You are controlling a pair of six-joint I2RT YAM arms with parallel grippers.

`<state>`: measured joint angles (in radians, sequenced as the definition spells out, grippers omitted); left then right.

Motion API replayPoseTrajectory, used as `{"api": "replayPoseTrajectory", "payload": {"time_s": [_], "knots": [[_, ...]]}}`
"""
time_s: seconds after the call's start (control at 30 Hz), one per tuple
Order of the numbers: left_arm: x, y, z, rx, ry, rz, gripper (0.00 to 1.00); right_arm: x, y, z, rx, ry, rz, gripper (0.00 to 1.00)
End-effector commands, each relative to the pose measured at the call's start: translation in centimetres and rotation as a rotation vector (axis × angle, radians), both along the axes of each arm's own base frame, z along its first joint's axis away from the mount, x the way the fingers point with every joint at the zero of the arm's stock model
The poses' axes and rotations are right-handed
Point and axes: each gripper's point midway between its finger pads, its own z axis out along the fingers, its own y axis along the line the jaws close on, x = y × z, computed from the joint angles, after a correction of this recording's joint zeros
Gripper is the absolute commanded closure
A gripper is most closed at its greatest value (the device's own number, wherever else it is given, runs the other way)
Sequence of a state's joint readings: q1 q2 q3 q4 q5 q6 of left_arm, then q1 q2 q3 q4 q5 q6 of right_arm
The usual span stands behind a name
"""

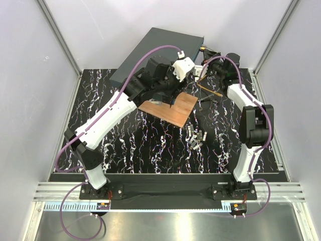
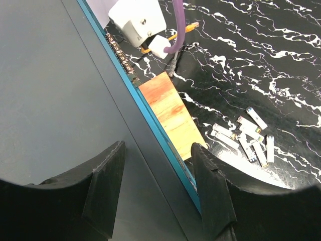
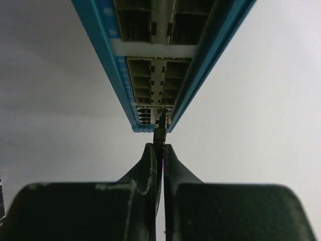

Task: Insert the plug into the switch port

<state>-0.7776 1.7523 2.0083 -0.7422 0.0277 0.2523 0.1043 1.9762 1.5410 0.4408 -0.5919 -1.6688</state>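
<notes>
- We see the right pincer (image 3: 161,146) shut, its two fingers pressed together on the plug (image 3: 160,132), a thin dark piece pinched at their tips.
- The plug's long axis carries on in line with the fingers. Its tip points away from the wrist, at the far end of the port row.
- The tip sits against a switch port (image 3: 145,116) at the end farthest from the camera. We cannot tell whether it is inside or only touching the rim.
- The switch (image 1: 155,47) is a flat, dark grey box at the back of the desk (image 1: 150,150). In the right wrist view its teal face (image 2: 150,120) recedes steeply, so the plug meets it at the end of the face.
- The orange cable (image 1: 209,90) lies on the desk just in front of the switch's right end. In the left wrist view it ends in a loose yellowish tip.
- The left pincer (image 2: 158,150) is open and holds nothing. One finger is over the switch's top and the other over its front edge. We cannot tell whether they touch.
- A wooden board (image 2: 173,115) lies against the teal face.
- Several small grey modules (image 2: 248,135) lie scattered near the board.
</notes>
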Motion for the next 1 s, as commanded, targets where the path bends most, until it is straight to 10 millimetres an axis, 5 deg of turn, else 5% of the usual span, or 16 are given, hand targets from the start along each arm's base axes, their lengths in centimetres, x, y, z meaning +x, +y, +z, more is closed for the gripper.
{"api": "replayPoseTrajectory", "payload": {"time_s": [0.0,0.13,0.37,0.97], "knots": [[3.6,14.4,-7.2,0.459,0.101,0.319,0.42,-2.4,8.2,-0.8,-0.038,0.045,0.284,1.0],[3.7,14.6,-7.3,0.459,0.102,0.324,0.42,-2.6,8.8,-3.1,-0.054,0.062,0.306,1.0],[4.1,14.9,-7.3,0.46,0.101,0.33,0.43,-1.7,8.9,-1.6,-0.039,0.038,0.304,1.0],[4.8,15.0,-7.1,0.454,0.081,0.331,0.44,-3.7,10.3,-5.4,-0.126,0.11,0.378,1.0]]}}
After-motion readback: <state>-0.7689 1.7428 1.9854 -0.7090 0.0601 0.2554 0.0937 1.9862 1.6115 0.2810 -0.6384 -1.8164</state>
